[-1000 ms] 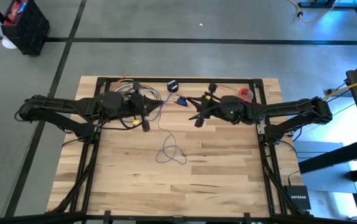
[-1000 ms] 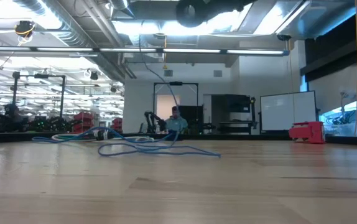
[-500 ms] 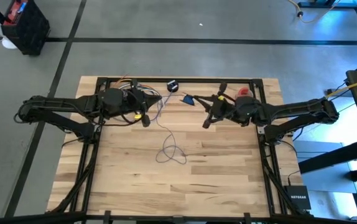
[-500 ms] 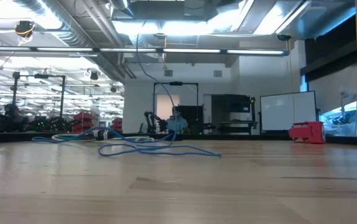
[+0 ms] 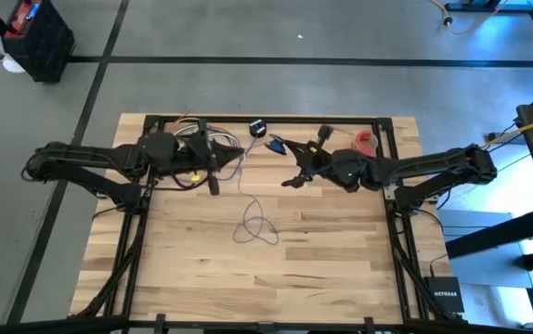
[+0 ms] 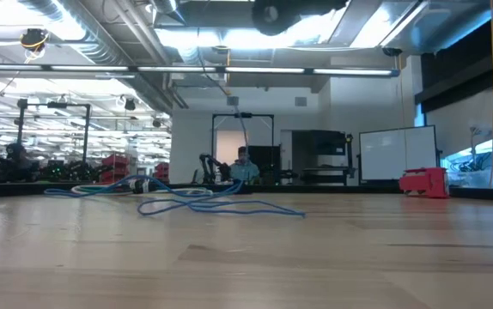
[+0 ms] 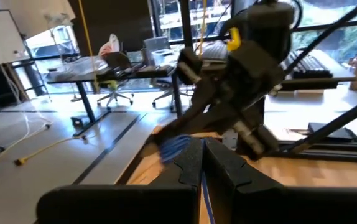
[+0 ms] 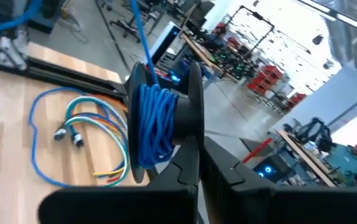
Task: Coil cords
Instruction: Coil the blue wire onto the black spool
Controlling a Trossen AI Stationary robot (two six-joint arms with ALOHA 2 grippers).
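Over the last second the right arm had swung out toward the far right corner and come back in. The right claw ended near the black puck with its wrist turned. The left claw had barely shifted along the far side of the surface.

The right claw was clamped narrow on the rim of a black spool of the cord, many blue turns packed side by side. The left claw's fingers were pressed together, and a thin blue strand seemed to run between them. The rest of the cord lay in loose, springy loops mid-surface, well apart from both claws.

The main risk, as I judged it, was in the slack. The cord was thin, slick-looking and limp, so a further pull could tighten the open loops into a knot or drag them across the pale wood planks. The wound turns could also slip off sideways if the grip eased. A tangle of multicoloured cables with small connectors lay close by and could snag the strand. The round red tape roll sat just beside the right arm and might get knocked.
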